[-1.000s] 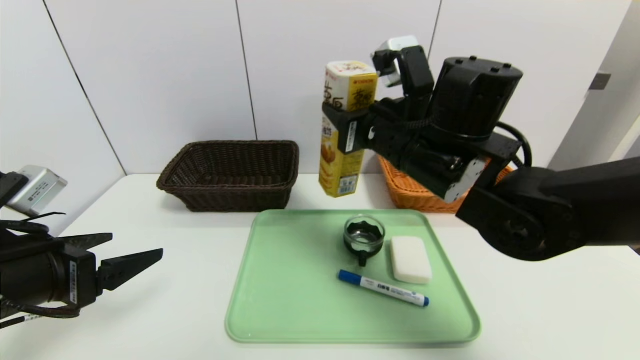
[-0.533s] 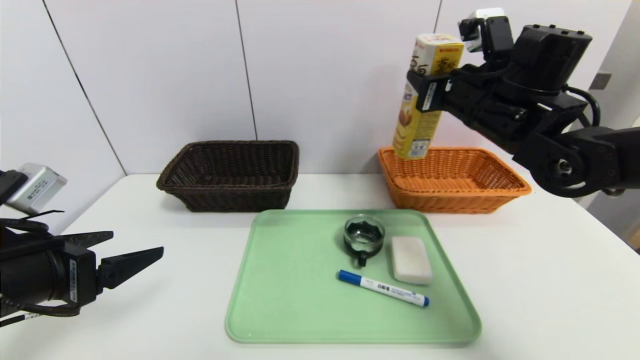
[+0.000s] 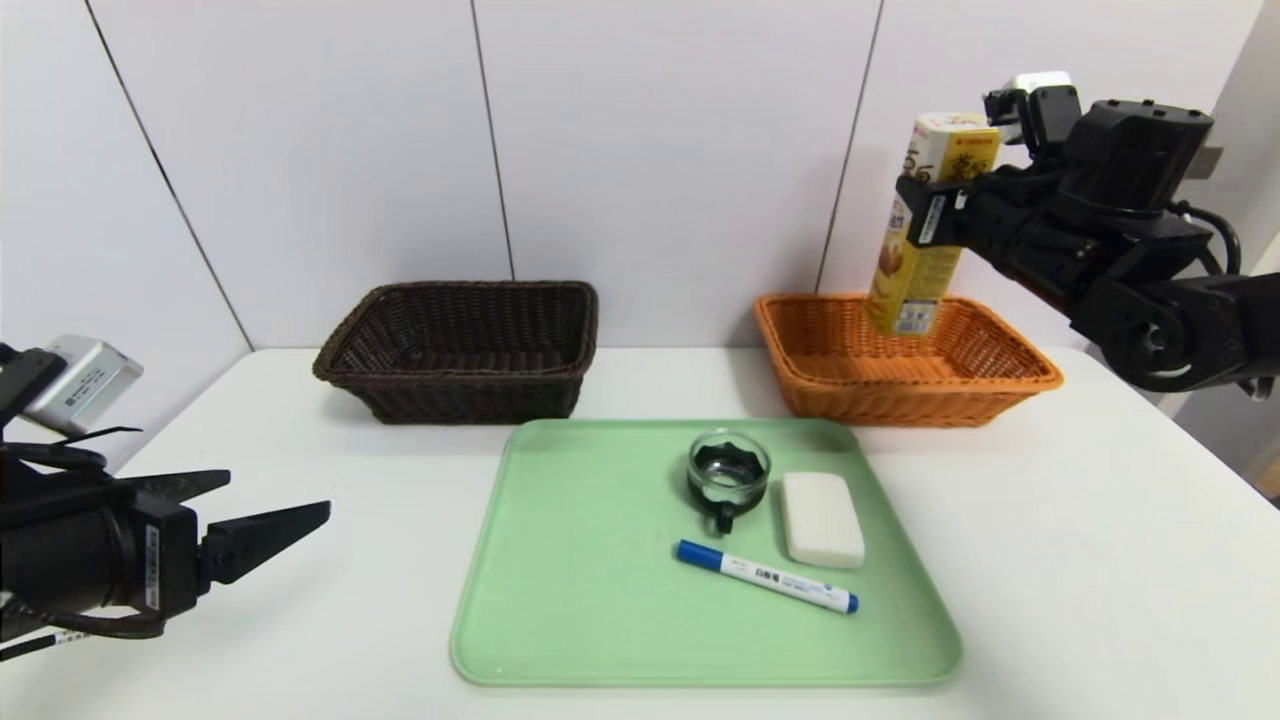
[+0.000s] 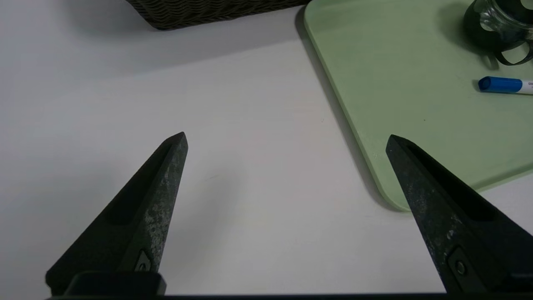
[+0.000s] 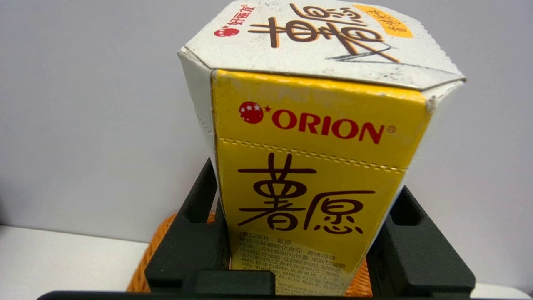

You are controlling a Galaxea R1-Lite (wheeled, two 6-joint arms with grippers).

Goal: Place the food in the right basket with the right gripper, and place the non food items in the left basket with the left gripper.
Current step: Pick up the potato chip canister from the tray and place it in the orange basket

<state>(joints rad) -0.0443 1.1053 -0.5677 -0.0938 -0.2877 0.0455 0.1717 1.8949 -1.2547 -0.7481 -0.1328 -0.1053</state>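
Parked low at the near left of the white table (image 3: 1050, 560), the left gripper (image 3: 262, 520) is held above the surface with its two pointed fingers (image 4: 154, 208) spread wide apart and nothing between them. Farther back and to its right, the dark brown left basket (image 3: 460, 350) is set against the wall. Nearer and to the right of that basket, a green tray (image 3: 560, 600) is laid flat, and on its right half are seen the glass cup (image 3: 728, 472) with its black handle, the white sponge-like block (image 3: 822, 518) just beside the cup, and the blue-capped marker (image 3: 766, 576) lying near both. At the far right, the orange right basket (image 3: 990, 385) is placed beside the wall. Above the middle of that basket, the yellow snack box (image 3: 925, 235) is held nearly upright in the air, clamped around its middle by the closed fingers of the right gripper (image 3: 935, 215), with its bottom end seen against the basket's far rim.
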